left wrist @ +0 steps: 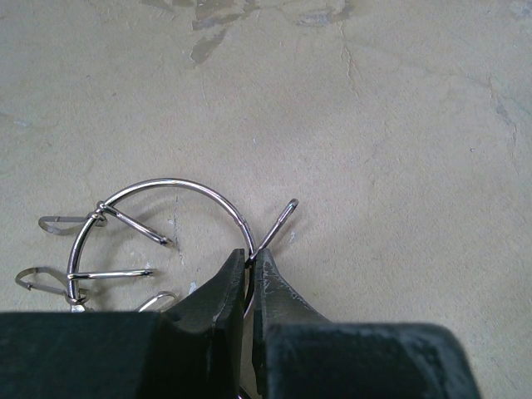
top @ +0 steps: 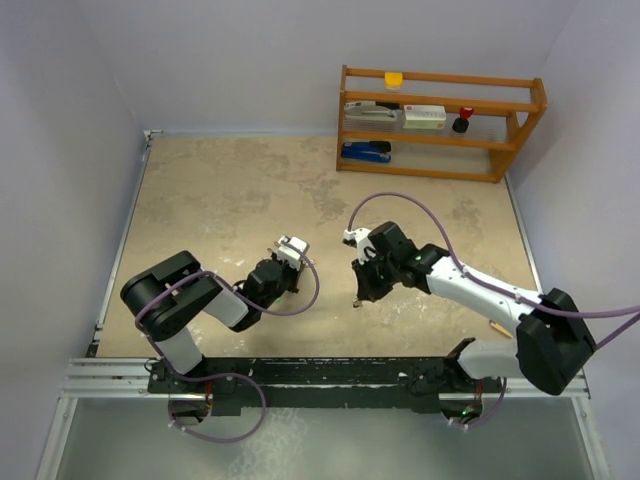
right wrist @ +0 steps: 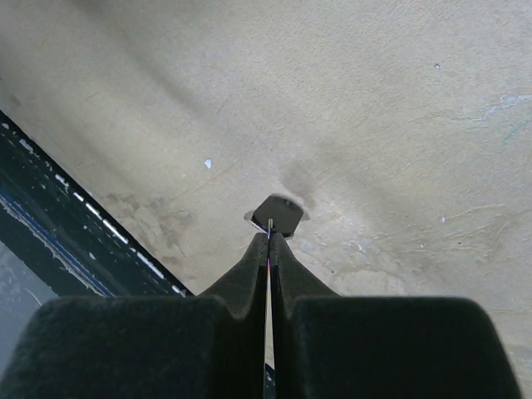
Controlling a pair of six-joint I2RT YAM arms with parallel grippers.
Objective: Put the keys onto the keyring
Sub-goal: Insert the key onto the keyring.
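Left pincer (left wrist: 250, 258): wire keyring (left wrist: 179, 183); right pincer (right wrist: 269, 238): flat key (right wrist: 279, 214).

Robotics lab bench, plain white walls (top: 70, 150) boxing in a beige tabletop (top: 230, 200), wooden shelf (top: 430, 139), aluminium mounting rail (top: 110, 375)

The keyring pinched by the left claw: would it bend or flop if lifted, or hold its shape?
Probably stiff: the keyring shows a clean round arc though the left gripper pinches just one spot. Likely light, being thin wire. Its smooth, shiny metal might swivel in that narrow grip, and the small pieces threaded on it would probably swing.
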